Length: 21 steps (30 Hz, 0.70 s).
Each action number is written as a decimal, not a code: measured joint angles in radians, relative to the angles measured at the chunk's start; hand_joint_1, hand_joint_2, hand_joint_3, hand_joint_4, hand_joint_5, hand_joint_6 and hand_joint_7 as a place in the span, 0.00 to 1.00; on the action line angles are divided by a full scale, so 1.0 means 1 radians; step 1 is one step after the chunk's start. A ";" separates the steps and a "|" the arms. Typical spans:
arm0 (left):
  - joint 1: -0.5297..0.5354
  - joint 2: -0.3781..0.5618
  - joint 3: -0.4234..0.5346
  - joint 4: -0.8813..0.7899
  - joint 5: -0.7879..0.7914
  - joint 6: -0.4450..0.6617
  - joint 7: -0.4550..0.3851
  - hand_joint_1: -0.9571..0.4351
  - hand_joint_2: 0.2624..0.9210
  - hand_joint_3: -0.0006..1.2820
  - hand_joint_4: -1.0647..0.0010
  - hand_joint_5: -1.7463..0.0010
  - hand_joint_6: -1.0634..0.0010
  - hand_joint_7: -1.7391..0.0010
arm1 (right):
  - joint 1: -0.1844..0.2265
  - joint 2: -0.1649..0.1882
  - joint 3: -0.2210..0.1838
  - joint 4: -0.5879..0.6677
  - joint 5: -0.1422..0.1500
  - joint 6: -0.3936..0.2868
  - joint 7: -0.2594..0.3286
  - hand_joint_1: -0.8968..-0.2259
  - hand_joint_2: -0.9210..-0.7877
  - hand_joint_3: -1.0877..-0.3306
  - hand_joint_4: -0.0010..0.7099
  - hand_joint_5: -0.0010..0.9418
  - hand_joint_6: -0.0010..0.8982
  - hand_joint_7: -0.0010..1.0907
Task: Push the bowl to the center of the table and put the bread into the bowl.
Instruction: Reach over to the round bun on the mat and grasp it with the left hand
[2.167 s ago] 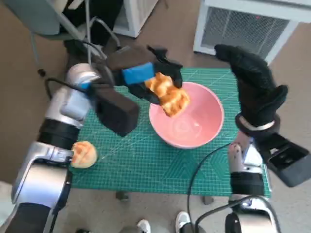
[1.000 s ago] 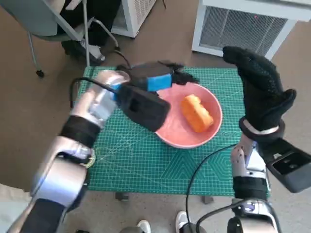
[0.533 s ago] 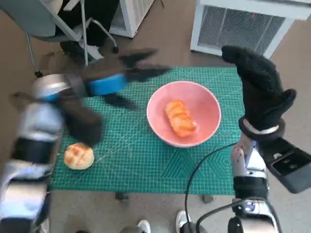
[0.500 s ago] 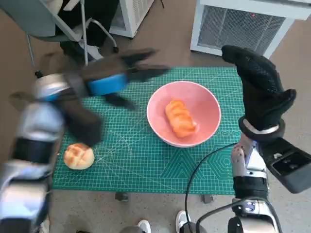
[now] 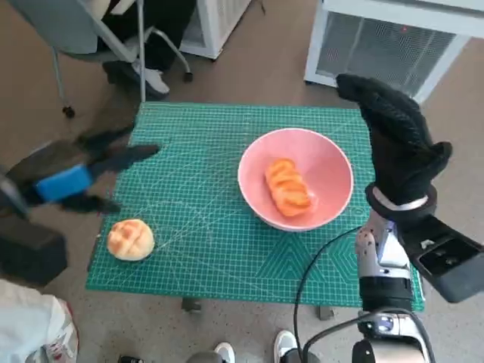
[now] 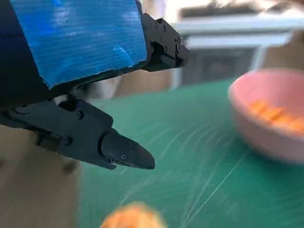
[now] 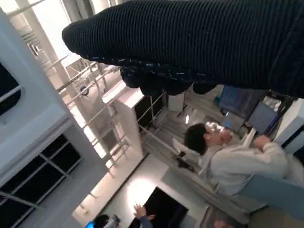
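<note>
In the head view, a pink bowl [image 5: 296, 177] is seen on the green mat [image 5: 227, 242] of the table, somewhat toward its right side, and a long glazed bread [image 5: 290, 187] is lying inside the bowl. A second, round bun [image 5: 130, 239] is seen near the mat's front left corner, well apart from the bowl. The left hand [image 5: 72, 178] is blurred at the left edge of the table, fingers spread and nothing held in them. The right hand [image 5: 397, 147] is raised over the right edge of the table, beside the bowl without touching it; its gloved fingers are extended and nothing is gripped. Chair legs and a person's shoe are visible beyond the far left corner, and a white grilled unit [image 5: 393, 41] beyond the far right.

In the left wrist view, the black fingers [image 6: 107, 145] are parted and empty above the mat; the bowl with the bread is blurred beyond them, and the bun shows near the frame edge.

In the right wrist view, only the glove [image 7: 199, 42] is shown, with a seated person [image 7: 232, 159] beyond it.
</note>
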 measured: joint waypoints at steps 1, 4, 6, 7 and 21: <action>0.025 0.004 0.013 -0.018 0.000 0.013 0.001 0.49 0.85 0.00 0.86 0.99 0.66 0.98 | -0.001 0.000 0.000 0.000 0.002 0.003 0.004 0.47 0.00 0.40 0.00 0.45 0.00 0.59; 0.100 0.009 0.045 -0.075 0.002 0.054 0.006 0.50 0.85 0.00 0.86 1.00 0.66 0.98 | -0.004 0.001 0.000 0.004 0.018 0.006 0.017 0.47 0.00 0.40 0.00 0.45 0.00 0.59; 0.138 0.009 0.058 -0.109 0.006 0.082 0.013 0.50 0.85 0.00 0.86 1.00 0.66 0.98 | -0.007 0.001 0.000 0.010 0.029 0.006 0.026 0.47 0.00 0.40 0.00 0.45 0.00 0.59; 0.153 0.009 0.061 -0.124 0.009 0.094 0.014 0.51 0.85 0.00 0.86 1.00 0.66 0.98 | -0.009 0.001 -0.001 0.013 0.030 0.006 0.029 0.47 0.00 0.40 0.00 0.45 0.00 0.58; 0.212 -0.022 0.005 -0.121 0.057 0.130 0.054 0.51 0.84 0.00 0.82 0.99 0.66 0.99 | -0.044 0.003 -0.004 0.092 0.036 -0.012 0.076 0.46 0.00 0.41 0.00 0.47 0.00 0.59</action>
